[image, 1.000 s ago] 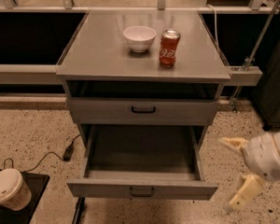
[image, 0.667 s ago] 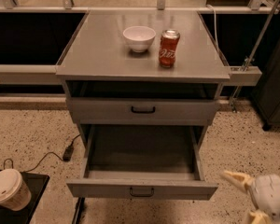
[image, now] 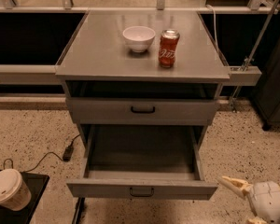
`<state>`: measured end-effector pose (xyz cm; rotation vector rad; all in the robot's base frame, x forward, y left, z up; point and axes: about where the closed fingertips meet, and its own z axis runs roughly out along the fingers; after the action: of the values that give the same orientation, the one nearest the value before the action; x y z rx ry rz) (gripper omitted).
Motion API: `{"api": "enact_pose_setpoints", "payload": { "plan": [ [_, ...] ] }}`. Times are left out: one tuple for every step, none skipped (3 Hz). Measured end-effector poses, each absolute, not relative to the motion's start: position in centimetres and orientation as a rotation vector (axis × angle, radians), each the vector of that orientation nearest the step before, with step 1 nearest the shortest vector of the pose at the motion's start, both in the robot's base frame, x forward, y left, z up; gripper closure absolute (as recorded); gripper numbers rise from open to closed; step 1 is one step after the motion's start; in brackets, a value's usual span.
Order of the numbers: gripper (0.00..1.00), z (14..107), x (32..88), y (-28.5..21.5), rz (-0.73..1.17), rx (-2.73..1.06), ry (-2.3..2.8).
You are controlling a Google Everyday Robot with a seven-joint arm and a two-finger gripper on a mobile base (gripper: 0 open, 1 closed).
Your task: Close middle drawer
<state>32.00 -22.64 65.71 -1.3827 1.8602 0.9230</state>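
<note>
One claw (image: 239, 203) sat nearest, low beside the right front corner of the middle drawer (image: 142, 189), spread apart, gripping nothing and not touching the front panel. One lidded paper cup (image: 7, 189) stood off that drawer's left front. The drawer hung pulled far out, so by my judgement none of the closing was done and the whole push remained. Above and behind it, one upper drawer (image: 142, 110) sat shut. Farthest, on the table (image: 98, 55), stood one white bowl (image: 139, 37) and one red can (image: 168, 48).
</note>
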Motion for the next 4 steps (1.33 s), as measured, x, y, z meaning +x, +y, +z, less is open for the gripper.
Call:
{"api": "enact_pose_setpoints", "payload": {
  "plan": [
    [0.0, 64.3, 28.5, -22.5, 0.78, -1.46, 1.858],
    [0.0, 57.5, 23.1, -21.9, 0.809, -1.447, 1.94],
    [0.0, 50.5, 21.6, -20.7, 0.992, -1.375, 1.995],
    [0.0, 46.0, 25.3, -18.4, 1.175, -1.276, 1.979]
  ]
}}
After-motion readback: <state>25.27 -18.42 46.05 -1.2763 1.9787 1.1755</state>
